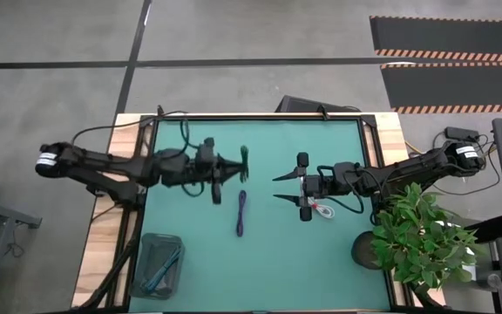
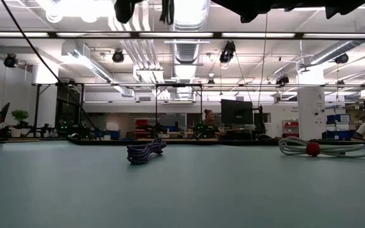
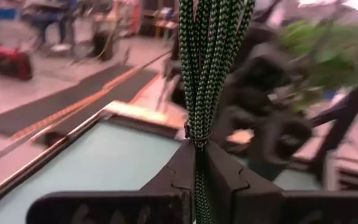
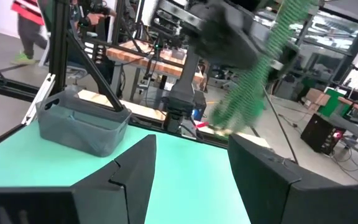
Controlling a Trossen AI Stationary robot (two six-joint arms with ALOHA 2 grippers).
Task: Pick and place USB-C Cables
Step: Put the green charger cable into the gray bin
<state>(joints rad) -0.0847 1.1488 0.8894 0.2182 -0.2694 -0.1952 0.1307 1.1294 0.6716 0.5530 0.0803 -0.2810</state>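
My left gripper (image 1: 239, 164) is above the table's middle, shut on a teal-green cable bundle (image 1: 244, 163), which also shows in the right wrist view (image 4: 253, 81). A dark purple bundle (image 1: 241, 214) lies flat on the green mat just nearer than it (image 2: 146, 151). My right gripper (image 1: 275, 187) is open and empty, its fingers pointing toward the table's left. The white bundle with a red tie (image 1: 323, 209) (image 2: 325, 148) lies on the mat beside that arm's wrist. Another teal bundle (image 1: 159, 277) lies in the grey bin. My left gripper pinches the teal-green bundle between its two fingers (image 3: 225, 171), just below a thin tie (image 3: 197, 134) around the strands. The fingers come level from the table's left and lie across the bundle. The bundle is lifted clear of the mat.
A grey bin (image 1: 158, 262) stands at the mat's near left corner (image 4: 82, 127). A potted plant (image 1: 417, 231) sits at the near right edge beside the right arm. Wooden rails (image 1: 120, 218) border the mat. Bare mat (image 1: 303, 262) stretches toward the near edge.
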